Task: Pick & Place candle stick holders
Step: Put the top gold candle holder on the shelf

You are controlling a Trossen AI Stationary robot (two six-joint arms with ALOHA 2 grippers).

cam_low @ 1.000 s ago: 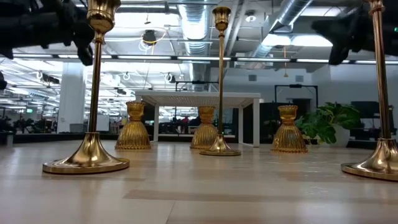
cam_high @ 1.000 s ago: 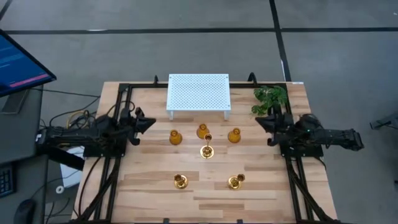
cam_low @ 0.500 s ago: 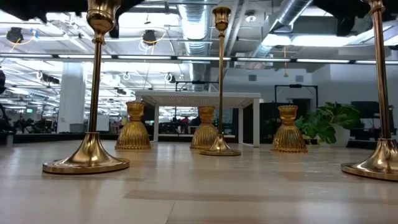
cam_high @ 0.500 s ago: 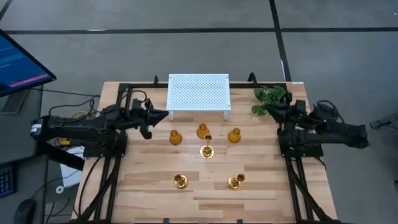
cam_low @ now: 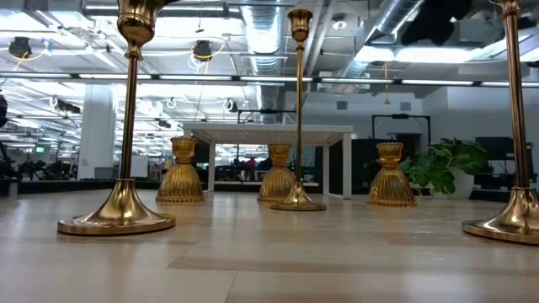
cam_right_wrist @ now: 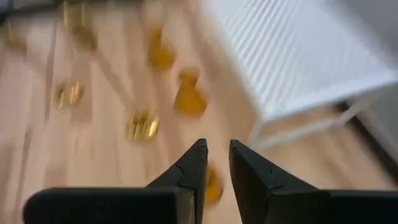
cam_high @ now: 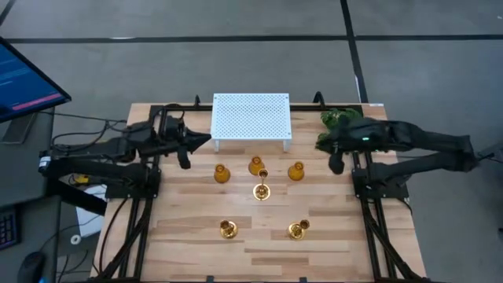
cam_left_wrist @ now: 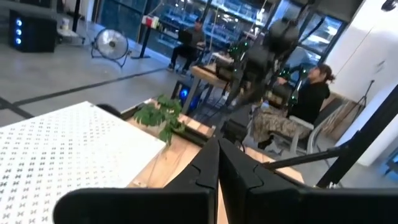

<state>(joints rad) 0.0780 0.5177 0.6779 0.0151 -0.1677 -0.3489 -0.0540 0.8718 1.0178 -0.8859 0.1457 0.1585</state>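
The left end effector (cam_high: 206,141) hangs above the desk (cam_high: 189,236) just off the left front corner of the white perforated stand (cam_high: 251,115), holding nothing; in its wrist view its two dark fingers (cam_left_wrist: 208,163) lie pressed together with no gap.

To its right, in front of the stand, stand the three squat amber-orange holders in a row: the left amber holder (cam_high: 222,174), the middle amber holder (cam_high: 255,166) and the right amber holder (cam_high: 296,170). From table height each is a ribbed, bell-shaped bulb under a narrow neck and a small cup, glassy gold in colour, all upright and apart from one another.

The three brass candlesticks are shiny, with thin straight stems, flared round bases and a small cup on top. The left brass candlestick (cam_high: 228,229) stands upright near the front of the desk, the middle brass candlestick (cam_high: 262,190) just in front of the middle amber holder, and the right brass candlestick (cam_high: 297,229) level with the left one near the front.

Farthest right, the right end effector (cam_high: 324,146) hovers beside the green plant (cam_high: 339,119) at the back right of the desk, empty, its fingers (cam_right_wrist: 194,163) a narrow gap apart.
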